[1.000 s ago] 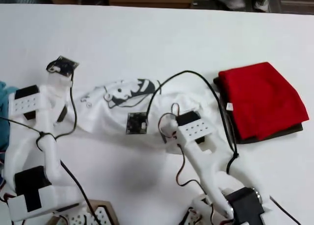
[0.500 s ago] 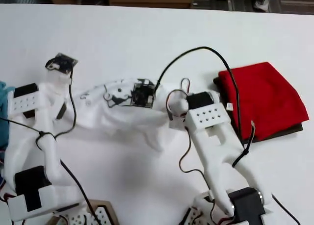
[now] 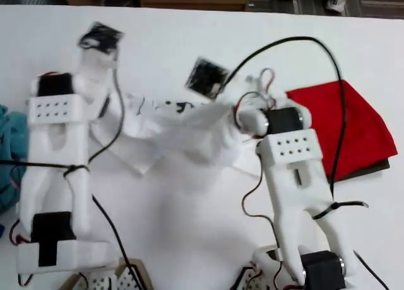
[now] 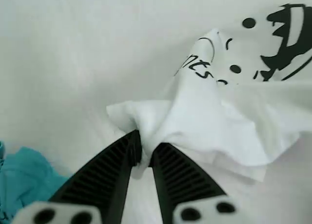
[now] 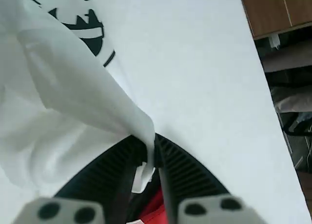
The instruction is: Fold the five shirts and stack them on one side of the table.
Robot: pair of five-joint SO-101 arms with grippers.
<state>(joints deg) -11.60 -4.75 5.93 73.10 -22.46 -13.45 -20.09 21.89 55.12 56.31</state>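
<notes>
So, you've got both grippers clamped on the white shirt [image 3: 196,135], one at each end. I'd guess that's the point: with two ends pinched you can lift one edge and carry it over for a fold, not drag the whole thing.

Your left gripper [image 4: 145,148] is clenched on a bunched corner of cloth. Your right gripper [image 5: 151,146] is squeezed shut on a thin ridge of fabric. The shirt spans the gap between them, raised at the pinched ends, with the middle sagging onto the table [image 3: 189,43].

Looks-wise it's white with a black cartoon print and a bit of lettering, and it's pretty rumpled and doubled over itself, nowhere near a neat rectangle yet.

The red shirt [image 3: 353,132] is folded on top of a dark shirt [image 3: 372,169], just beside the right gripper on the side away from the left one. That seems to be your stack. A teal shirt [image 3: 9,151] is crumpled on the outer side of the left gripper, probably waiting its turn.
</notes>
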